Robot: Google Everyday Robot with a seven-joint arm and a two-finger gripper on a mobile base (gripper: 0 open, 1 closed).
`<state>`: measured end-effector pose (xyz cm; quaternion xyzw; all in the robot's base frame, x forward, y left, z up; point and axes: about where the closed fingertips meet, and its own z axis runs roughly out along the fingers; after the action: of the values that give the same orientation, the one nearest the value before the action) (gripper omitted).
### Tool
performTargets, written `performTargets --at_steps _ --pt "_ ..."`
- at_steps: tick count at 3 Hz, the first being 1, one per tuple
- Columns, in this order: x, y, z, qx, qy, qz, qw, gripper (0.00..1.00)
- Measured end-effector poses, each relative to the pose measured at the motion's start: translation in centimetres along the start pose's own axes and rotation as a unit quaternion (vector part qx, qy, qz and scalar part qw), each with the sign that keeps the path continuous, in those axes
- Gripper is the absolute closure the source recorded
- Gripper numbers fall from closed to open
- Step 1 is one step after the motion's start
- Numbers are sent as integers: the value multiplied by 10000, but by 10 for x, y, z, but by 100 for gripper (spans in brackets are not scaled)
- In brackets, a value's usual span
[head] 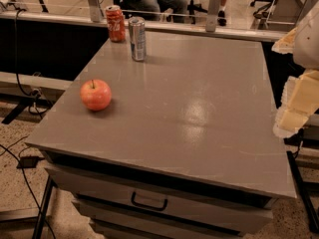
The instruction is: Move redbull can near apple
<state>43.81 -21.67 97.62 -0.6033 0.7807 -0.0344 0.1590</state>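
The redbull can is a slim silver can with dark markings, standing upright near the far left of the grey table top. The apple is round and red-orange with a short dark stem, and sits near the table's left edge, closer to me than the can. My gripper shows as pale, cream-coloured parts at the right edge of the view, beyond the table's right side, far from both the can and the apple. It holds nothing that I can see.
A red-orange soda can stands upright just behind and left of the redbull can, at the table's far edge. The table has drawers with a dark handle at the front. Cables lie on the floor at left. A seated person and chairs are behind.
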Motion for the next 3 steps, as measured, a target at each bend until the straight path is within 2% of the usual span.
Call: performTargets --at_steps 1,2,3 --pt "0 0 0 13 -7 -1 10000 0" --pt "-14 -26 0 209 -433 31 9988 0" --pt "-40 -59 8 505 -1111 175 9924 0"
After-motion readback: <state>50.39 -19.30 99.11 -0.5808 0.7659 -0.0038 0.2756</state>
